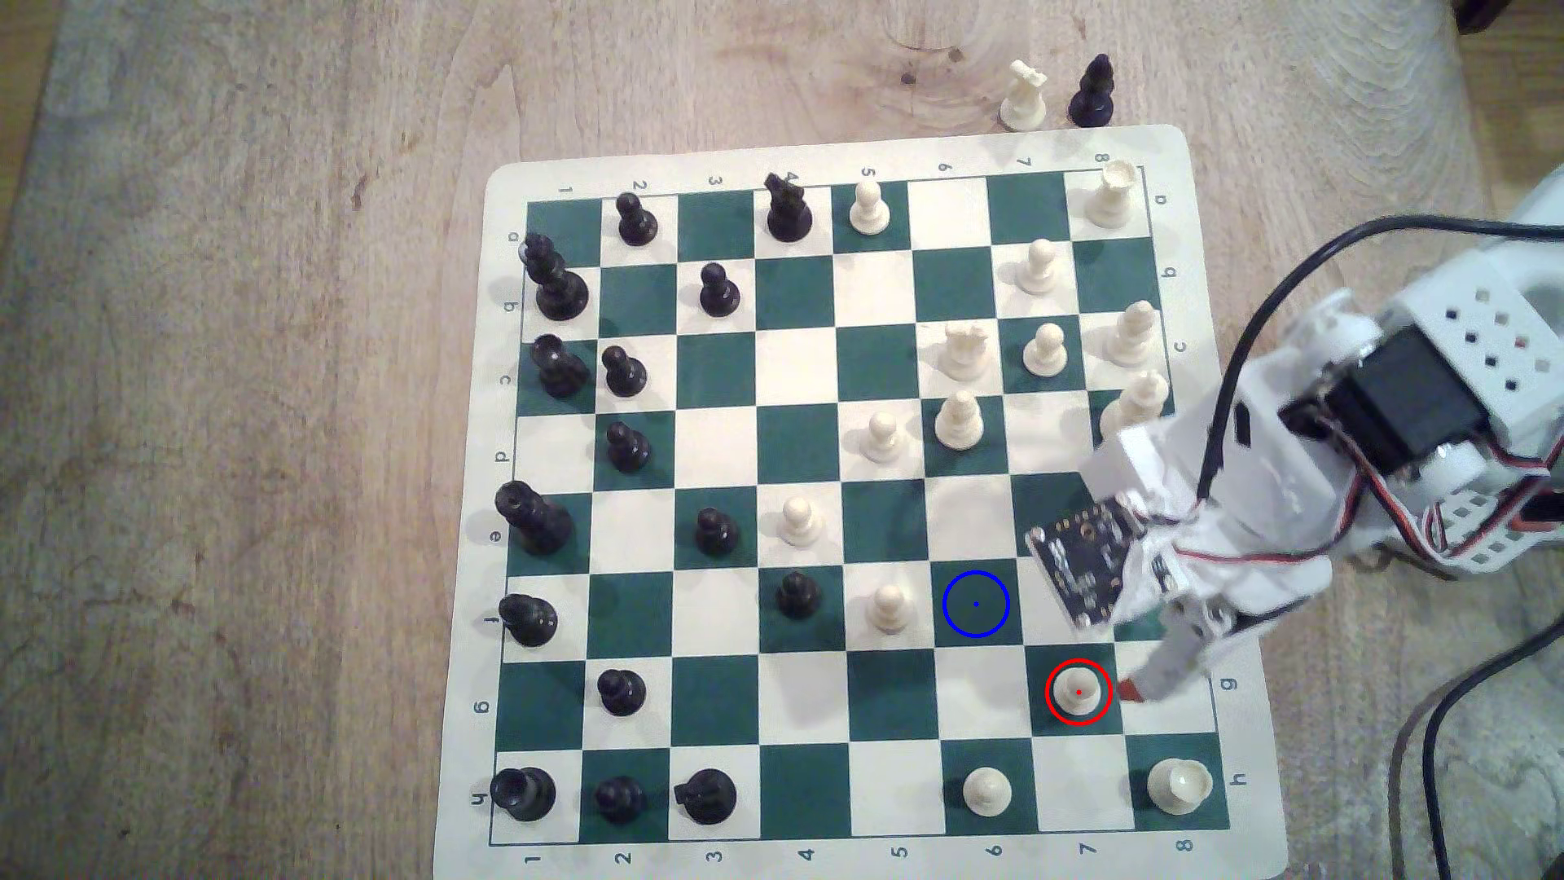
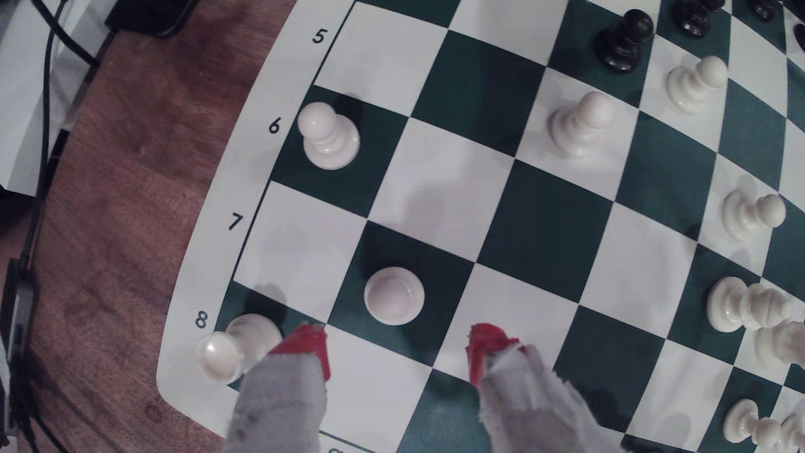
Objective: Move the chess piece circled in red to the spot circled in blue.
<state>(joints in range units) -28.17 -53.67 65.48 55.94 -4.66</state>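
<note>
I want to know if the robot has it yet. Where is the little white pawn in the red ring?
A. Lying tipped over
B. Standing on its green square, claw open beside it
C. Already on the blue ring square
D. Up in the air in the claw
B: the pawn stands upright on its green square, and the gripper is open with its red fingertips apart, not touching it.

spot (image 1: 976,604) bare | cream pawn (image 1: 889,606) adjacent, exterior view's left | right square free

Board border (image 1: 1172,161): 1–8, a–h
</note>
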